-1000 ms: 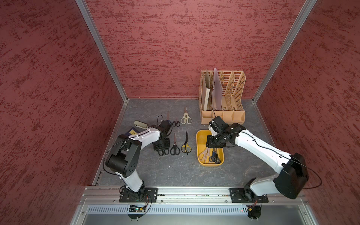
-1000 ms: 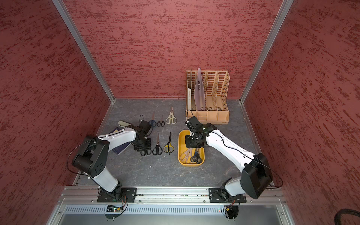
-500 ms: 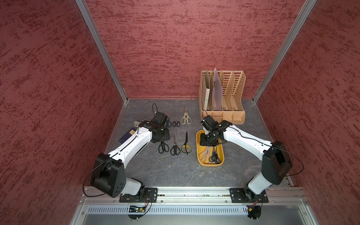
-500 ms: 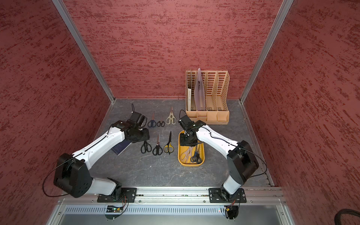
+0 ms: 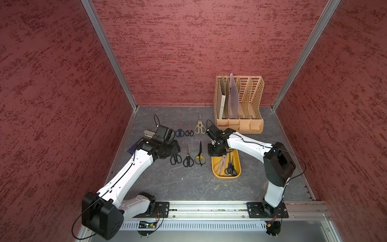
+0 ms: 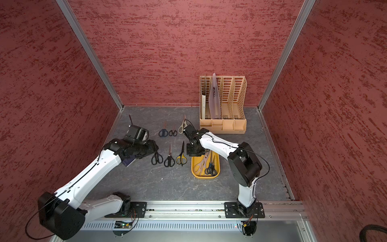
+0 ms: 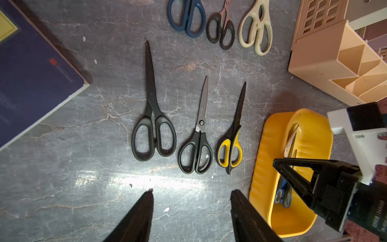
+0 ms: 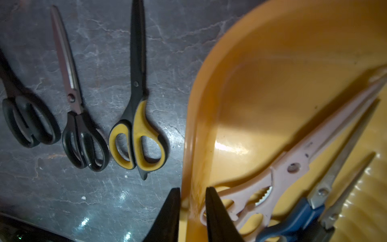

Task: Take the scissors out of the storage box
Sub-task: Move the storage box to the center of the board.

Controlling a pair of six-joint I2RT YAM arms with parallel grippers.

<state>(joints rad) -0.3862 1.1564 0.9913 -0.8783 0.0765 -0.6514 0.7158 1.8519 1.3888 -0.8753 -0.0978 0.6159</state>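
Your right gripper (image 8: 193,188) pinches the yellow tray's (image 8: 261,73) side wall, jaws nearly together. Three scissors (image 5: 227,165) lie inside it. Your left gripper (image 7: 192,191) hangs half open and empty above the table (image 7: 62,188), near six other scissors (image 7: 154,125).

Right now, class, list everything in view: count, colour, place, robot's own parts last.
scissors: six, three black, yellow-black, blue, cream, two rows on table
tray: one, yellow, beside the near row
more scissors: three, beige, blue, dark, in tray
organizer: one, tan, against back wall
folders: two, tan and lilac, in organizer
stapler: one, grey, far left of table
book: one, navy, left edge, partly hidden by arm
left tool: one, black, open above table
right tool: one, black, shut on tray wall
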